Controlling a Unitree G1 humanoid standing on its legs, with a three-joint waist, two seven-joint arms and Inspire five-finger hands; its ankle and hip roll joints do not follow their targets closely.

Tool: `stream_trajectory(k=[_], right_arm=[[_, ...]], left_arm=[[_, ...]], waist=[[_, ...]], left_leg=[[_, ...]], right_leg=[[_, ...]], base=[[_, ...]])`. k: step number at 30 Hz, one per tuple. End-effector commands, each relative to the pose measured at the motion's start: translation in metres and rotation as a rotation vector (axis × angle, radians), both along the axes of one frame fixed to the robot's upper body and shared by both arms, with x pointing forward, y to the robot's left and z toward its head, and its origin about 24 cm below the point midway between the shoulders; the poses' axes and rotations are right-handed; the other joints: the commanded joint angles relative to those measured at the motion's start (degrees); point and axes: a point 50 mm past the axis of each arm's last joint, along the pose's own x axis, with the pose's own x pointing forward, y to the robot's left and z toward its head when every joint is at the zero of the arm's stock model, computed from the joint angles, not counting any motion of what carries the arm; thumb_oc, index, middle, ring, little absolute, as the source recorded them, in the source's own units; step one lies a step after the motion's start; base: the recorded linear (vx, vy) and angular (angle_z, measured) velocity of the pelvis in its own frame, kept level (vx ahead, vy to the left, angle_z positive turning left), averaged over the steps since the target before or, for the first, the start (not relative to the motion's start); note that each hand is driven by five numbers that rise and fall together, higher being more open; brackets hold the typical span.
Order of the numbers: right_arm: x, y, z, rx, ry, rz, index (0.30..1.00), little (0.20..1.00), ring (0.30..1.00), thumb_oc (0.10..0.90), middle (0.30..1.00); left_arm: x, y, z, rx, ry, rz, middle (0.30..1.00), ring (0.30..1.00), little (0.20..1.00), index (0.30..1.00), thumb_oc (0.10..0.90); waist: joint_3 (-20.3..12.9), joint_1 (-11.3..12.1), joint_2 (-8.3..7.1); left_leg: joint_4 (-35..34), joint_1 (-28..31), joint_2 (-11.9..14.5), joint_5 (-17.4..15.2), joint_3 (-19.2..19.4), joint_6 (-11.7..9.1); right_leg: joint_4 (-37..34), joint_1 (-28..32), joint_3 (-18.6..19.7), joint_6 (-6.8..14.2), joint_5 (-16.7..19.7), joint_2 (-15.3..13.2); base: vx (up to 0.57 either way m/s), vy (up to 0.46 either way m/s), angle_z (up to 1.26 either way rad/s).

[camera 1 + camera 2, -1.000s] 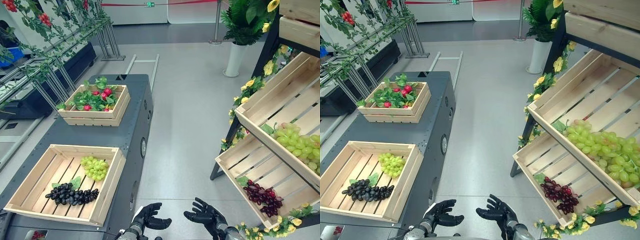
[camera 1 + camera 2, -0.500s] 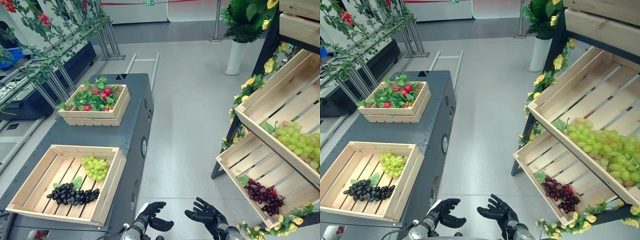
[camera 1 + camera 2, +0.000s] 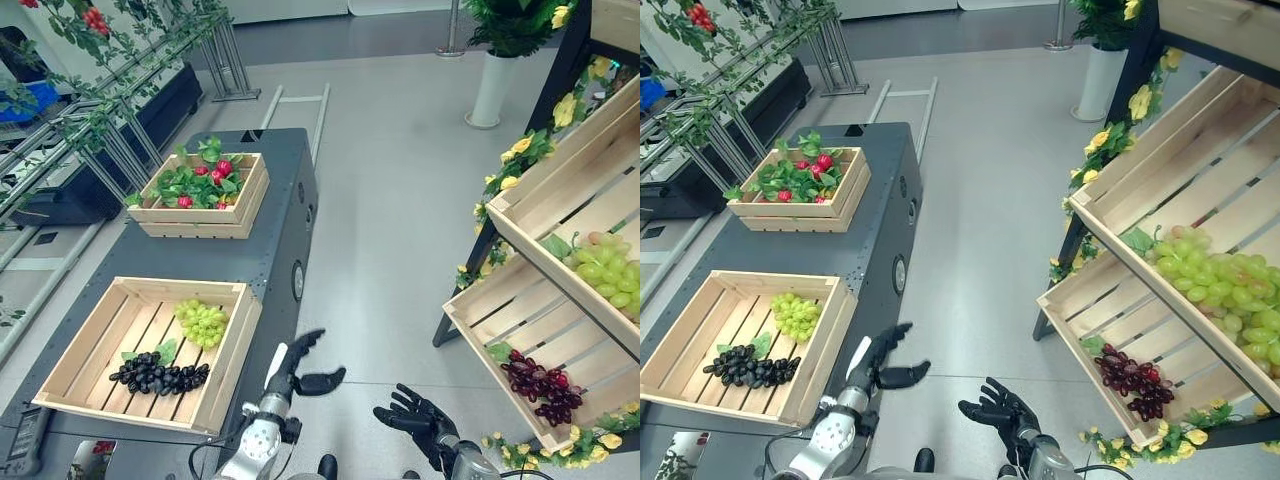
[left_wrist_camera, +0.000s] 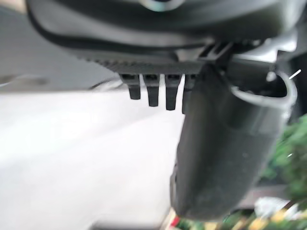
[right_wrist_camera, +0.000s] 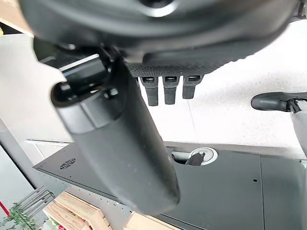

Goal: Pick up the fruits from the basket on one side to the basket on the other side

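Note:
A wooden crate [image 3: 70, 370] on the dark table at my left holds a green grape bunch [image 3: 203, 322] and a black grape bunch [image 3: 158, 375]. On the slanted shelf at my right, a lower crate [image 3: 478, 320] carries dark red grapes [image 3: 540, 382] and an upper crate [image 3: 530, 215] carries green grapes [image 3: 608, 272]. My left hand [image 3: 296, 368] hovers open beside the near crate's right wall, holding nothing. My right hand [image 3: 418, 420] hangs open over the floor, empty, left of the red grapes. Each wrist view shows straight fingers [image 4: 152, 91] [image 5: 168, 90].
A second crate [image 3: 235, 215] with red fruits and leaves [image 3: 200, 183] sits farther back on the dark table [image 3: 270, 170]. Yellow flowers [image 3: 520, 160] trim the shelf frame. A potted plant [image 3: 497, 80] stands at the back. Grey floor [image 3: 390, 230] separates table and shelf.
My left hand has risen and reached forward beside the near crate, its fingers still spread. The camera has tipped down and shifted; the right hand stays low with little change.

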Motion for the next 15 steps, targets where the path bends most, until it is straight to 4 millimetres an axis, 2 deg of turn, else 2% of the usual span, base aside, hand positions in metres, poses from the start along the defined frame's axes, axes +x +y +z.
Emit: stream_trajectory(k=[1, 2, 6, 9, 11, 13, 15], right_arm=[[0.041, 0.019, 0.027, 0.081, -0.202, 0.016, 0.900, 0.900, 0.900, 0.800, 0.900], [0.041, 0.019, 0.027, 0.081, -0.201, 0.016, 0.900, 0.900, 0.900, 0.800, 0.900], [0.046, 0.014, 0.035, 0.088, -0.246, 0.021, 0.900, 0.900, 0.900, 0.800, 0.900], [0.039, 0.009, 0.035, 0.112, -0.245, 0.009, 0.900, 0.900, 0.900, 0.800, 0.900], [0.032, 0.009, 0.032, 0.129, -0.233, 0.028, 0.900, 0.900, 0.900, 0.800, 0.900], [0.028, 0.008, 0.030, 0.132, -0.230, 0.048, 0.900, 0.900, 0.900, 0.800, 0.900], [0.027, 0.006, 0.029, 0.125, -0.225, 0.043, 0.900, 0.900, 0.900, 0.800, 0.900]], left_arm=[[0.045, 0.016, 0.063, 0.074, -0.360, 0.023, 0.900, 0.900, 0.900, 0.900, 0.800], [0.045, 0.016, 0.063, 0.075, -0.359, 0.024, 0.900, 0.900, 0.900, 0.900, 0.800], [0.050, 0.041, 0.079, 0.189, -0.427, 0.155, 0.900, 0.900, 0.900, 0.900, 0.800], [0.038, 0.085, 0.080, 0.399, -0.410, 0.314, 0.900, 0.900, 0.900, 0.900, 0.800], [0.025, 0.117, 0.079, 0.471, -0.376, 0.423, 0.900, 0.900, 0.900, 0.900, 0.800], [0.019, 0.134, 0.084, 0.560, -0.357, 0.453, 0.900, 0.900, 0.900, 0.900, 0.800], [0.019, 0.144, 0.092, 0.640, -0.361, 0.455, 0.900, 0.900, 0.900, 0.900, 0.800]], waist=[[1.07, 1.95, -3.35], [1.06, 1.91, -3.36], [0.89, 2.19, -2.90], [0.22, 2.74, -2.65], [-0.20, 3.45, -2.41], [-0.31, 4.26, -2.28], [-0.12, 4.52, -2.27]], left_leg=[[0.07, 0.08, -4.89, -1.55, 2.12, 1.90], [0.07, 0.07, -4.89, -1.55, 2.09, 1.89], [0.07, -0.34, -5.02, -0.94, 1.45, 1.49], [0.20, -0.57, -4.96, -0.23, 1.00, 0.65], [0.07, -1.61, -4.76, 1.15, 1.14, -0.02], [0.07, -3.51, -4.64, 2.33, 1.05, -0.72], [0.61, -4.85, -3.88, 2.92, 3.04, -1.27]], right_leg=[[0.81, -0.86, 1.89, -1.41, 2.36, -2.62], [0.81, -0.86, 1.86, -1.41, 2.35, -2.62], [0.97, -1.15, 1.29, -1.60, 2.07, -2.80], [0.48, -0.72, 0.80, -1.58, 1.98, -2.85], [0.12, -0.59, 0.36, -1.15, 2.38, -3.05], [0.12, -0.91, 0.75, -0.82, 2.41, -2.84], [0.12, -1.20, 0.18, -0.74, 2.44, -2.99]], base=[[0.00, -0.010, 0.11], [-0.01, -0.008, 0.05], [0.00, -0.012, 0.08], [0.08, -0.010, 0.24], [0.08, 0.049, 0.15], [0.04, 0.081, 0.15], [-0.02, 0.129, 0.08]])
